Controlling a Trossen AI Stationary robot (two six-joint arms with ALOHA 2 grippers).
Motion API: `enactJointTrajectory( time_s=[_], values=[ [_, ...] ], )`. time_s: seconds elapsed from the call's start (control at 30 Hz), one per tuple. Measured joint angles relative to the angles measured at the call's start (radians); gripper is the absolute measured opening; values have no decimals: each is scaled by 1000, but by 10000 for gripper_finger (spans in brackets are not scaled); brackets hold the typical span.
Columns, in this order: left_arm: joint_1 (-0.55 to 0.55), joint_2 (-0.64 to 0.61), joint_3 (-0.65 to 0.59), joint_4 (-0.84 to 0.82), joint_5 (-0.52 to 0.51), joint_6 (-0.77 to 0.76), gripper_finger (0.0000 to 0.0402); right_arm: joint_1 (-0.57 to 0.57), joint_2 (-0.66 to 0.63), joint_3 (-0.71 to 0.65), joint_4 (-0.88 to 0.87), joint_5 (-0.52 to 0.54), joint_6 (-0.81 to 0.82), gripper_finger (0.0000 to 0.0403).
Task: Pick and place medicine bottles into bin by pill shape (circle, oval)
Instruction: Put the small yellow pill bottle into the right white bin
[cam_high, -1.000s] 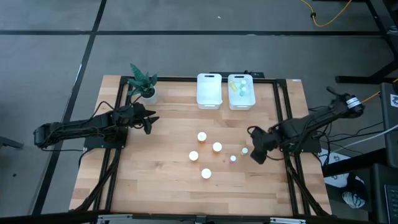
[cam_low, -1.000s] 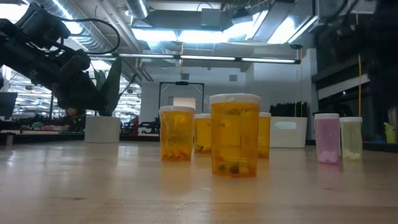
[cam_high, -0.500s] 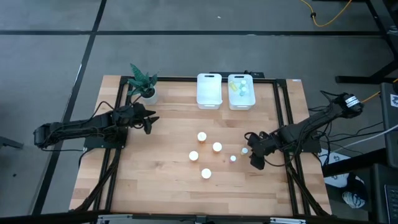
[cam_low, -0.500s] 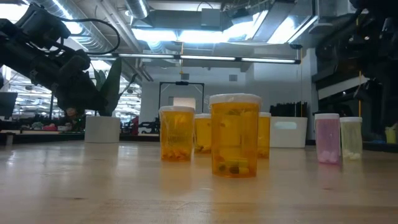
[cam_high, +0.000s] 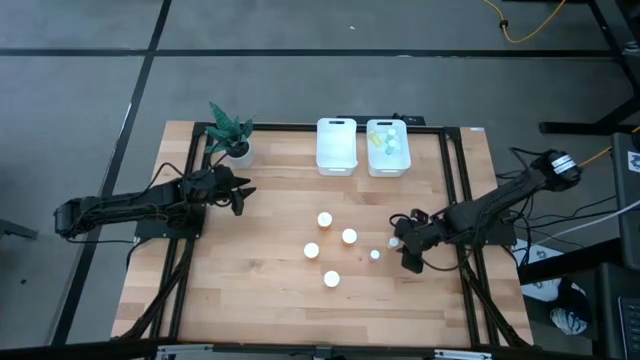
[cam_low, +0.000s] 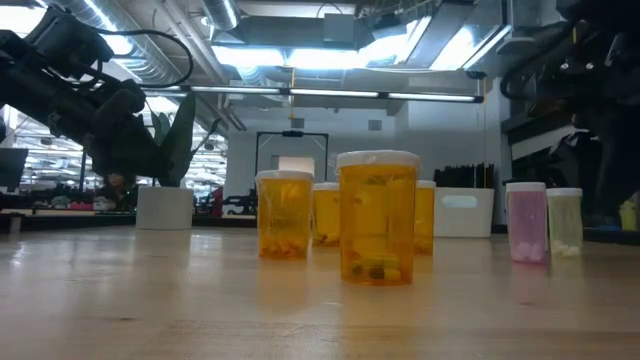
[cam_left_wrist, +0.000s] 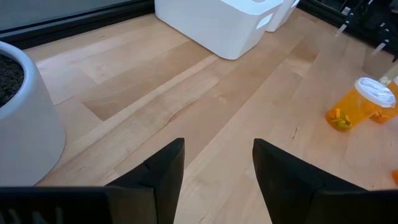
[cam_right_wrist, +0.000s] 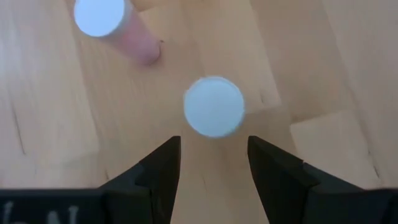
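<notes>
Four orange bottles with white caps (cam_high: 331, 279) stand upright at the table's middle; they also show in the low view (cam_low: 378, 217). A small pink bottle (cam_high: 375, 254) and a small pale yellow one (cam_high: 394, 241) stand to their right. My right gripper (cam_high: 403, 247) is open above the yellow bottle's white cap (cam_right_wrist: 214, 106), its fingers (cam_right_wrist: 158, 171) short of it and touching nothing. The pink bottle (cam_right_wrist: 99, 15) stands farther off. My left gripper (cam_high: 240, 195) is open and empty near the potted plant (cam_high: 230, 130).
Two white bins stand at the far edge: the left one (cam_high: 337, 160) shows nothing inside, the right one (cam_high: 388, 165) holds several pastel bottles. The plant's white pot (cam_left_wrist: 25, 106) is close beside my left gripper. Bare wood lies along the near side.
My right gripper has come down and a little toward the table's left, closer to the two small bottles. The bottles have kept their places.
</notes>
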Motion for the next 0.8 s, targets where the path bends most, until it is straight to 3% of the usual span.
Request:
enactJointTrajectory(
  time_s=[0.3,0.8],
  values=[
    [0,0,0,0,0,0,182,0,83,0,69,61,-28,188],
    [0,0,0,0,0,0,182,0,84,0,95,68,-58,188]
  ],
)
